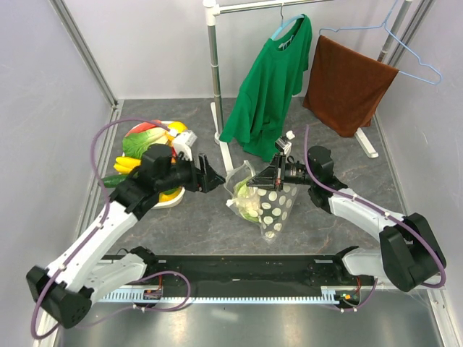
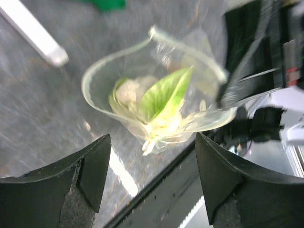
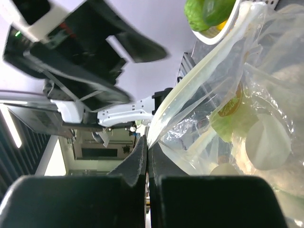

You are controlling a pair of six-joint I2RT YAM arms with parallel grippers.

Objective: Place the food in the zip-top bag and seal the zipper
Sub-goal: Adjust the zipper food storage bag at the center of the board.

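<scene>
Where the right gripper [image 3: 147,156] pinches closed on the thick, whitish zipper [image 3: 190,90] strip, we find the zip-top bag [image 1: 271,210] propped on the mottled grey table [image 1: 188,231], its crinkled clear film dotted cream; a pale-green leafy cabbage [image 2: 164,95] lies inside its rounded mouth; the left gripper [image 1: 215,178] hangs just beside it, jaws spread wide, empty; other glossy food [image 1: 145,141] sits heaped on a white tray [image 1: 168,202]

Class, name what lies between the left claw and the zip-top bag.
Nothing but bare grey table. The top view shows the open left claw just short of the zip-top bag; the left wrist view agrees.
</scene>
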